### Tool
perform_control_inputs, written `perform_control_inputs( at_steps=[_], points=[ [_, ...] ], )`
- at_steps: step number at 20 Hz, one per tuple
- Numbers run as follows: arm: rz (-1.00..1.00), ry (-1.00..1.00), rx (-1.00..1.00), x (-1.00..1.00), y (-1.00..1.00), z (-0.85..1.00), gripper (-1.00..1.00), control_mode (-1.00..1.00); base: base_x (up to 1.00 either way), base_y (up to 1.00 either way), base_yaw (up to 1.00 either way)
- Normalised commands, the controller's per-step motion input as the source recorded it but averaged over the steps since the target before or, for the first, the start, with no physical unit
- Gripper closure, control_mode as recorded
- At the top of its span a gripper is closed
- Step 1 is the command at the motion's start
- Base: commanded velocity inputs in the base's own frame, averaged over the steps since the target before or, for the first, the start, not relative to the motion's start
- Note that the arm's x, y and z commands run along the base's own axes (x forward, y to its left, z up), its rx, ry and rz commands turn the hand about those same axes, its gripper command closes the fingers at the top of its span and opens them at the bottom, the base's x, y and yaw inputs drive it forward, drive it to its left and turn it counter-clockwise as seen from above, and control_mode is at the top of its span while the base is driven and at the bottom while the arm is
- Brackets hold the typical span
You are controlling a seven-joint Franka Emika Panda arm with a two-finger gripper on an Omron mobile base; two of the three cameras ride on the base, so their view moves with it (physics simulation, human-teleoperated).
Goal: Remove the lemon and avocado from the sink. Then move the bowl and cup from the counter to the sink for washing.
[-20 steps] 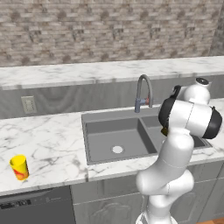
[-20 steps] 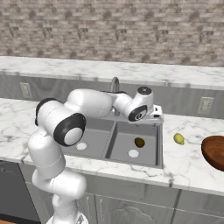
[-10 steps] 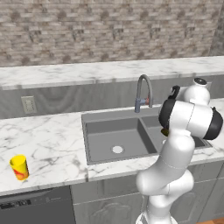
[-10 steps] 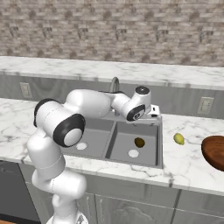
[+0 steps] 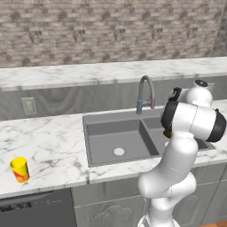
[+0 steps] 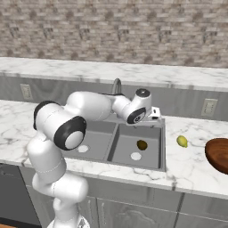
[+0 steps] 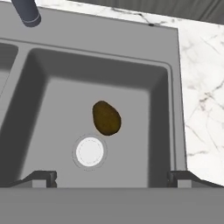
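Observation:
The dark avocado (image 6: 142, 144) (image 7: 106, 117) lies in the right basin of the grey sink (image 6: 162, 149) (image 7: 173, 105), just beside the white drain (image 7: 89, 151). My gripper (image 6: 154, 113) (image 7: 111, 177) hovers above that basin, open, nothing between its fingers. The yellow-green lemon (image 6: 181, 141) rests on the marble counter just right of the sink. Farther right on the counter sits the reddish-brown bowl (image 6: 218, 153), cut by the picture's edge. The yellow cup (image 5: 19, 170) stands near the counter's front edge, far left of the sink (image 5: 88, 144).
The curved faucet (image 5: 144, 93) (image 6: 116, 85) rises behind the divider between the basins; its spout end (image 7: 27, 12) is close to the hand. A brick wall backs the raised ledge. A dishwasher front (image 5: 35, 208) is below the cup.
The hand has shifted very slightly above the right basin; its jaws stay open. The fruits, bowl and cup have not moved.

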Motion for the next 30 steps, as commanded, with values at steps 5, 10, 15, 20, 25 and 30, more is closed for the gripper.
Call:
perform_control_inputs(
  at_steps=[5,10,15,20,25,30],
  points=[
    [0.02,-0.03,0.0,0.03,0.11,-0.06,-1.0,-1.0,0.0,0.0,0.0],
    [0.01,-0.01,0.0,0.05,0.1,-0.08,-1.0,-1.0,0.0,0.0,0.0],
    [0.0,0.0,0.0,0.05,0.04,-0.08,-1.0,-1.0,0.0,0.0,0.0],
    [0.0,0.0,0.03,0.07,0.02,-0.09,-1.0,-1.0,0.0,0.0,0.0],
    [0.0,0.0,0.06,0.07,0.0,-0.11,-1.0,-1.0,0.0,0.0,0.0],
    [0.01,0.0,0.04,0.09,0.0,-0.12,-1.0,-1.0,0.0,0.0,0.0]
  ],
)
